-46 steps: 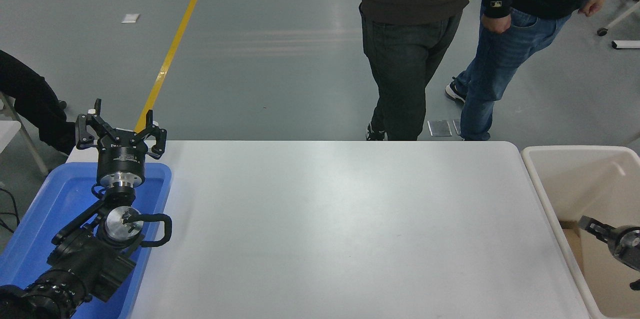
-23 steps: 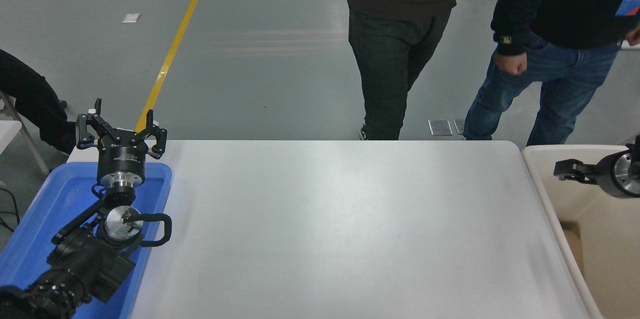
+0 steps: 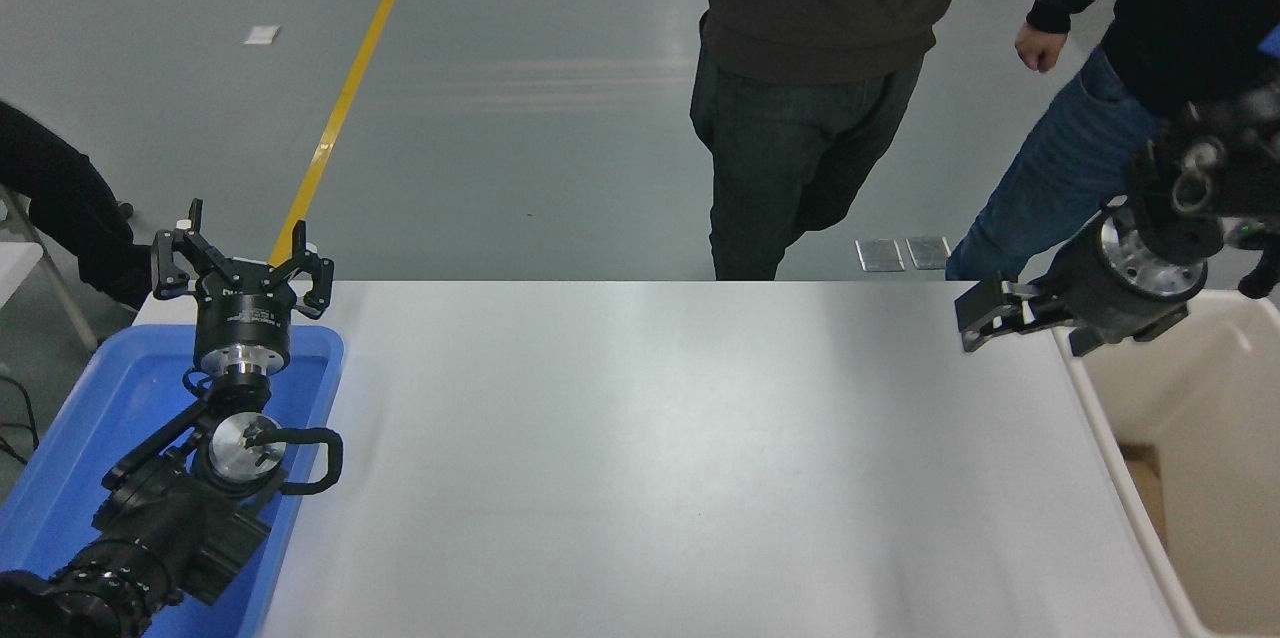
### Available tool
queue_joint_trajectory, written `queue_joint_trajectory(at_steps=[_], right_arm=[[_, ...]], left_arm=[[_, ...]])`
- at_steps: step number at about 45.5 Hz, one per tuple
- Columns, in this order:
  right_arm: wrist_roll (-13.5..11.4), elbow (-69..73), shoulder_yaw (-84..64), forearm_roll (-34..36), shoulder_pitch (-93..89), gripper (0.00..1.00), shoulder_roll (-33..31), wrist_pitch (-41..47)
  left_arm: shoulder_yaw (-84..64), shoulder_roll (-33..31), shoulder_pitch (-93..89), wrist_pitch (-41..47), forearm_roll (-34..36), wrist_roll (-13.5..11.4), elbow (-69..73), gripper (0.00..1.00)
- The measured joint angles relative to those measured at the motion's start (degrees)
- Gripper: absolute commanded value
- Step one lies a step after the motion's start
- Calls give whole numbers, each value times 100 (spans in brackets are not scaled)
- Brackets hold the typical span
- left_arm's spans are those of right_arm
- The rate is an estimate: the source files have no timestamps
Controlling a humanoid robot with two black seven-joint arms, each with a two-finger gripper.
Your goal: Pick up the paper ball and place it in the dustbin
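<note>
White rectangular worktop [image 3: 650, 458]: bare. Cream-beige deep plastic dustbin [image 3: 1105, 418] at right edge; tan patch on bin floor, prob. paper ball, cannot confirm. Right claw [image 3: 985, 315]: risen out of bin, now over worktop's far right corner, nothing held, finger gap unclear. Left claw [image 3: 240, 263]: parked over blue tray [image 3: 90, 418], spread wide. Drop likely complete.

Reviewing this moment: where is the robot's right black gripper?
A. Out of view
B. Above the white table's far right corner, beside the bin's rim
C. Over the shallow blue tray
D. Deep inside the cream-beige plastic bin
B: the right black gripper hangs over the white table's far right corner, just left of the cream-beige rectangular plastic bin's rim.
</note>
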Motion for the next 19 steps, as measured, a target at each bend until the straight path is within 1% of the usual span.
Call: queue_joint_trajectory(at_steps=[7,19], right_arm=[[1,76,-52,475,391,100,542,268],[-1,200,-162,1040,909,100,893,628]], left_arm=[[0,0,0,0,0,-1,0,99],[0,-6,0,0,-4,0,0,99]])
